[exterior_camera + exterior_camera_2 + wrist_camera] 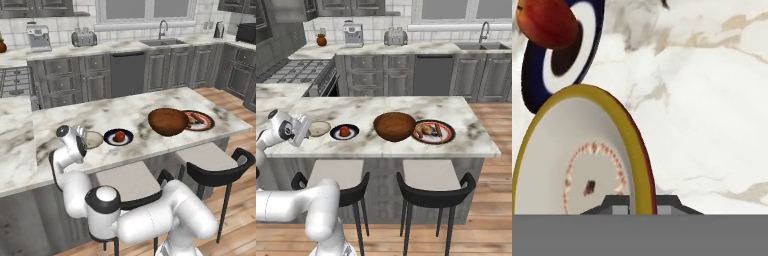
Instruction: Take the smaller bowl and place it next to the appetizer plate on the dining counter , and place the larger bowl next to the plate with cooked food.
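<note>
1. Currently, claw (642, 204): the two dark tips straddle the tan rim of the smaller bowl (577, 160), pressed together on it; pinching that rim at the hand view's 6 o'clock.
2. Smaller bowl: cream, speckled inside, at the left end of the dining surface (130, 107). Whether it rests flat or hangs just clear of the marble cannot be told.
3. Appetizer plate (118, 137): dark rim, white ring around a dark brown centre, one red item. It lies just beside the bowl, at the bowl's 3 o'clock in the left base view; in the hand view, at 11 o'clock, the bowl's rim overlaps it.
4. Larger bowl (394, 126): reddish-brown, deep. It sits at 9 o'clock of the plate with cooked food (433, 131), touching or nearly touching.
5. Judged stage: both bowls appear near their plates; release of the smaller bowl seems the remaining step.
6. Risk: an edge-only pinch gives little hold, so the bowl could tip or swing.
7. Risk: if the bowl is still aloft, opening could drop it onto the appetizer plate's rim and jolt the red item.
8. Risk: retreating sideways might drag the bowl away from the plate.
</note>
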### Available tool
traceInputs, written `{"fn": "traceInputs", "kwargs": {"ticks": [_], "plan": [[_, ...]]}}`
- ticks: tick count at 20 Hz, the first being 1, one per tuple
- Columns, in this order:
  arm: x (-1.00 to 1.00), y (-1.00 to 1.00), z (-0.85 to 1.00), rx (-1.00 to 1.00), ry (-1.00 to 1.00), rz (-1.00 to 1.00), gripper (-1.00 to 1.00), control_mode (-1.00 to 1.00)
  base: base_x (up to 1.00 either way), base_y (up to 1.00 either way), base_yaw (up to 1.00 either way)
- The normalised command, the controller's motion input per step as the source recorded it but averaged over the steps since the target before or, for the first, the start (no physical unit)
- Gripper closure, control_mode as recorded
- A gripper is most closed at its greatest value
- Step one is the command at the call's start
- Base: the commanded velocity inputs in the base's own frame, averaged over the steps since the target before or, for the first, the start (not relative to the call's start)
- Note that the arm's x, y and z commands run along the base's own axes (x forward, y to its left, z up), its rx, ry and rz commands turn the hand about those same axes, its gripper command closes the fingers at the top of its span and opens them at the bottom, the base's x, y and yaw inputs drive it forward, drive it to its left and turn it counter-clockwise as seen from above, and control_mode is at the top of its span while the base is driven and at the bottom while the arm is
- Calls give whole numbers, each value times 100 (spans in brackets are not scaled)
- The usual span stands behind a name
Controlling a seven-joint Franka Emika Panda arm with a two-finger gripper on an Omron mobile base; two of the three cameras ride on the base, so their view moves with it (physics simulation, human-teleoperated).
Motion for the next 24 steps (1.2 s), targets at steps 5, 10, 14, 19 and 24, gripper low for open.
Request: {"fn": "traceInputs", "kwargs": {"ticks": [5, 10, 14, 19, 24], "plan": [[0, 0, -13, 0, 0, -6, -100, -100, 0, 0, 0], [-33, -7, 5, 1, 0, -2, -100, -100, 0, 0, 0], [-79, 0, 74, 10, -12, 0, -100, -100, 0, 0, 0], [-100, -22, 100, 20, -17, 0, -100, -100, 0, 0, 0], [-97, -73, 100, 28, -2, 1, -100, -100, 0, 0, 0]]}}
